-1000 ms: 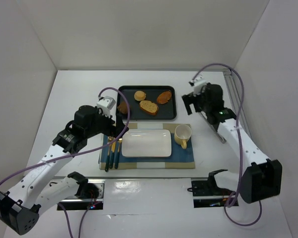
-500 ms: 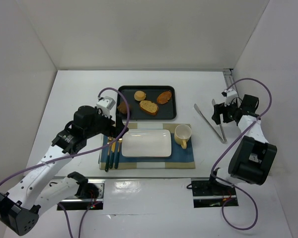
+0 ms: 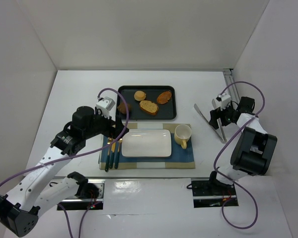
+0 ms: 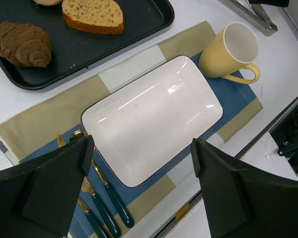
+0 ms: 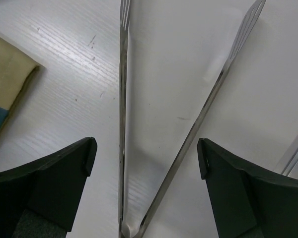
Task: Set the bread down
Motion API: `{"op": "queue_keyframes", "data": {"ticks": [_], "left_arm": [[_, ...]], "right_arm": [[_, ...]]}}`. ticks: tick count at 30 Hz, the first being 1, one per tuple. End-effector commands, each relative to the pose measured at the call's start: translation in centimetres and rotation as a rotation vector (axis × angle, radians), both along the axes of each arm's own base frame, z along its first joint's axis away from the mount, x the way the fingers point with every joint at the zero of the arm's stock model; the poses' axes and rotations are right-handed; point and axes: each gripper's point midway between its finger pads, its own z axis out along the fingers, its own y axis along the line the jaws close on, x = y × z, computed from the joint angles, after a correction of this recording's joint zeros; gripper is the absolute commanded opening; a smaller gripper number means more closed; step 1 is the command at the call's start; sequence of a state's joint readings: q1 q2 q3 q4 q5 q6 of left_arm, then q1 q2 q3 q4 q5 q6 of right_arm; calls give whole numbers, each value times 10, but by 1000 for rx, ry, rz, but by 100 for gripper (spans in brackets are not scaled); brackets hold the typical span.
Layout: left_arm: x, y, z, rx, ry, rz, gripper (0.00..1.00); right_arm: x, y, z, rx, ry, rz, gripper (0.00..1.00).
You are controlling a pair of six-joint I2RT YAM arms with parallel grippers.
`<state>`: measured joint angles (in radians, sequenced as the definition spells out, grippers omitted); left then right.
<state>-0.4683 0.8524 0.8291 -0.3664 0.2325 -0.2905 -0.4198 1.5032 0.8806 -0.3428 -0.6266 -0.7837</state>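
Tongs (image 5: 122, 124) first, I judge: the right fingers (image 5: 54, 183) stand wide apart astride both blades, which lie flat on the surface (image 3: 79, 94), and grip nothing. Bread (image 4: 93, 15) sits on the black tray (image 4: 79, 49), well apart from that arm. Left fingers (image 4: 54, 193) hang spread and empty above the white plate (image 4: 154, 116). Next move as I read it: lower, pinch the blades together, lift level, then swing left to the tray. Room is tight on the right, where the rail (image 3: 232, 87) runs near. Leftward the cup (image 4: 230, 49) stands on the mat (image 4: 39, 124) corner, between tongs and plate; go over it, not past it.
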Motion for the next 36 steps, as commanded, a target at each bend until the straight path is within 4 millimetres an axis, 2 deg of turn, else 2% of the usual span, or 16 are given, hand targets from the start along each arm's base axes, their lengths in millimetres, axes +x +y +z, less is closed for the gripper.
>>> {"op": "queue_keyframes", "data": {"ticks": [1,17,21,23,26,27,30,31,34,36], "left_arm": [[-3,-5,20,-37,-61,-33,98],[-5,-6,23,-45,-67,-42,98],[-5,-6,23,-45,-67,-42,98],[-5,-6,23,-45,-67,-42,98],[-5,-6,23,-45,-67,-42,98],[-5,-6,23,-45,-67,-42,98],[-5,-6,23,-45,-67,-42,98],[-5,-6,23,-45,-67,-42,98],[-5,-6,23,-45,-67,-42,98],[-4,-5,23,-42,-69,-34,98]], "right_arm": [[4,-11,-9,-64,-25,7,95],[-3,-16,-61,-49,102,-14,95],[0,-16,-67,-59,104,-10,95],[1,-18,-66,-70,98,-15,92],[-1,-18,-73,-87,113,-17,76],[-2,-19,-76,-91,125,-22,58],[0,-20,-77,-97,123,-15,35],[-4,-17,-78,-82,139,-9,25],[-2,-15,-69,-53,128,-2,17],[5,-18,-53,-44,92,-1,12]]}}
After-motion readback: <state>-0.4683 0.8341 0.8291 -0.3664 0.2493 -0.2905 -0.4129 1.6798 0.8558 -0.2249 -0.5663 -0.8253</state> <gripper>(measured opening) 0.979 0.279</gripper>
